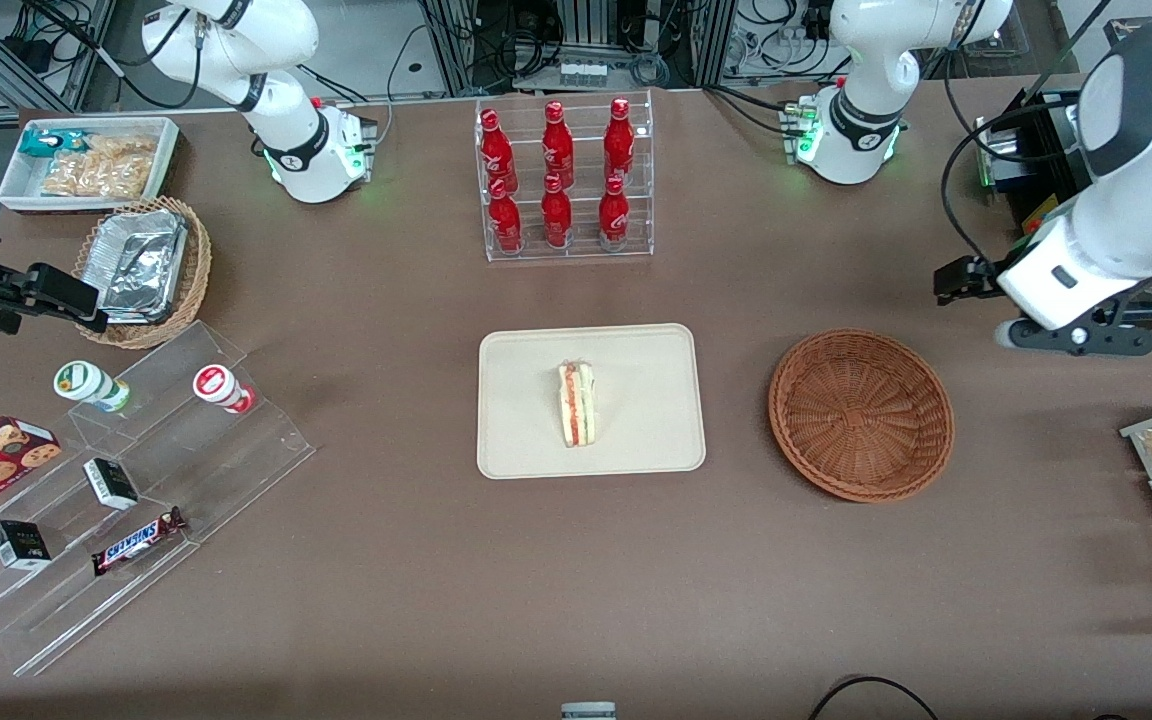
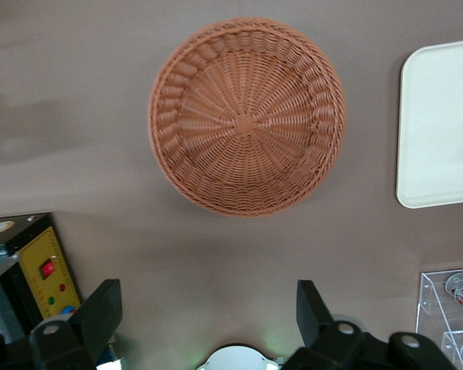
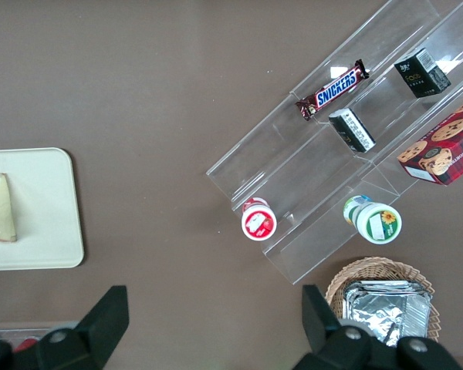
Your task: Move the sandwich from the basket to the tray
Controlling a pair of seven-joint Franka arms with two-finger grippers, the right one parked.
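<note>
From my remote seat, the sandwich (image 1: pixel 576 404) was sitting on the tray (image 1: pixel 521 440), roughly in the middle of it, standing on edge with its red and green filling stripes facing up at the front camera. The tray lay flat in the center of the table, nearer the front camera than the clear rack of red bottles (image 1: pixel 562 176).

The basket (image 1: pixel 862 413) was beside the tray, toward the working arm's end of the table, and I could see nothing in it, just bare weave in the wrist view (image 2: pixel 247 116) too. Tray and basket were near each other but not touching.

The left gripper (image 2: pixel 208 316) was up high, well apart from the basket and off toward the working arm's end of the table. Its two black fingers (image 2: pixel 100 312) were spread wide with nothing between them, so it was fully released. In the front view the arm's white body hung over the table edge by a black box.

Toward the parked arm's end I could see a clear stepped shelf (image 1: pixel 136 480) with a Snickers bar (image 1: pixel 139 540) on it, plus a tan basket of foil containers (image 1: pixel 141 268).
</note>
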